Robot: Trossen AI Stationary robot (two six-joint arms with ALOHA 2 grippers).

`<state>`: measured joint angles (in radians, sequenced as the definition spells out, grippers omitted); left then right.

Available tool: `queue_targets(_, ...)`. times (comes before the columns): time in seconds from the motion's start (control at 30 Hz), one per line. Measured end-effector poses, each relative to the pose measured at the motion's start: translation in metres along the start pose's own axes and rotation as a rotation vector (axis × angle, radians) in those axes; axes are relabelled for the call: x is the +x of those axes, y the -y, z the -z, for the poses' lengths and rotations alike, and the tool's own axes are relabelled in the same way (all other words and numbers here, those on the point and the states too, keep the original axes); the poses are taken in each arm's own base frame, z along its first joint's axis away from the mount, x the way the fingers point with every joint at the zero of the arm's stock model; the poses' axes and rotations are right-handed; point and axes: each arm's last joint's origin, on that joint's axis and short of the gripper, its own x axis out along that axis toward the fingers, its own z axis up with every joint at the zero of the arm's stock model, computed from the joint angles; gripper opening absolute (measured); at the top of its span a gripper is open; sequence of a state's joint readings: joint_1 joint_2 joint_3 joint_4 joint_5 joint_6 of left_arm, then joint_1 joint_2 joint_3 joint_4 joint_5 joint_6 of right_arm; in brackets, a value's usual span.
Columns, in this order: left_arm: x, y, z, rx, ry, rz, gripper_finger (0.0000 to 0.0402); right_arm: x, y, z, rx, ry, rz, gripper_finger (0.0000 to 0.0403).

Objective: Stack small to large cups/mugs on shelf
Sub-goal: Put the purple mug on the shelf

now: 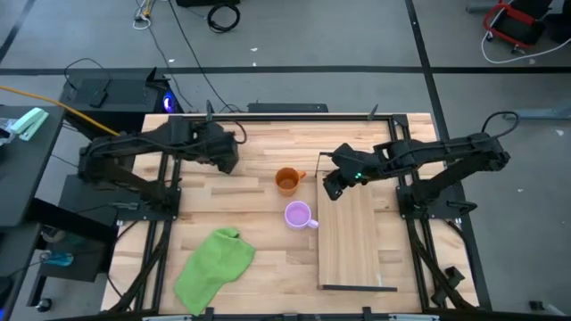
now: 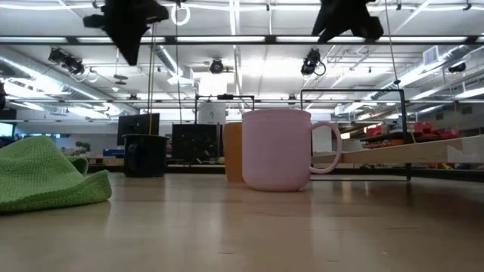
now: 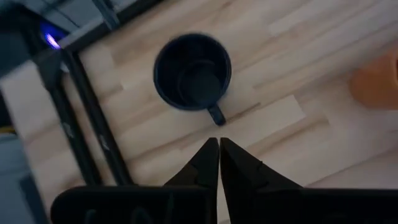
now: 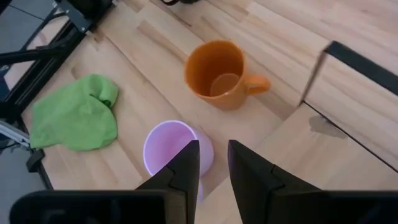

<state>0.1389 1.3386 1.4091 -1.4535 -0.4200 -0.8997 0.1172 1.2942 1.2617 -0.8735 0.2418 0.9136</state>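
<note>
The black mug (image 3: 193,71) stands upright on the tabletop. It shows in the low view (image 2: 144,155) but is hidden under my left arm in the high view. My left gripper (image 1: 228,159) (image 3: 219,144) hangs above it, shut and empty. The orange mug (image 1: 287,181) (image 4: 217,74) and the light purple mug (image 1: 297,215) (image 4: 171,146) stand upright mid-table. The shelf (image 1: 352,236) (image 4: 348,93) lies to their right. My right gripper (image 1: 332,185) (image 4: 214,146) is open and empty, high over the shelf's far left corner, near the purple mug.
A green cloth (image 1: 214,267) (image 2: 45,177) lies crumpled at the near left. The shelf's black wire frame (image 4: 364,59) stands up at its far end, and another (image 1: 357,287) at its near end. Bare wood shows between the cloth and the mugs.
</note>
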Motion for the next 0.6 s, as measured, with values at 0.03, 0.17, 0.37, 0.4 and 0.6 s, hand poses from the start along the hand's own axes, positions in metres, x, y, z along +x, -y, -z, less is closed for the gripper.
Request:
queue_targets(0.03, 0.004, -0.002, 0.003, -0.016, -0.007, 0.026, 0.0027, 0.003, 0.000, -0.001, 0.001, -0.007, 0.004, 0.0091)
queue_targets(0.17, 0.018, -0.001, 0.017, -0.040, -0.023, 0.149, 0.0040, 0.016, 0.000, -0.007, -0.001, -0.046, -0.017, 0.0091)
queue_targets(0.37, 0.039, 0.005, 0.035, -0.036, -0.059, 0.205, 0.0053, 0.049, -0.006, -0.008, -0.013, -0.154, -0.050, 0.0091)
queue_targets(0.4, 0.043, 0.005, 0.038, -0.028, -0.071, 0.192, 0.0055, 0.056, -0.007, -0.007, -0.011, -0.173, -0.049, 0.0091)
queue_targets(0.6, 0.062, 0.010, 0.054, -0.018, -0.124, 0.197, 0.0059, 0.089, -0.009, 0.001, 0.003, -0.264, 0.011, 0.0091)
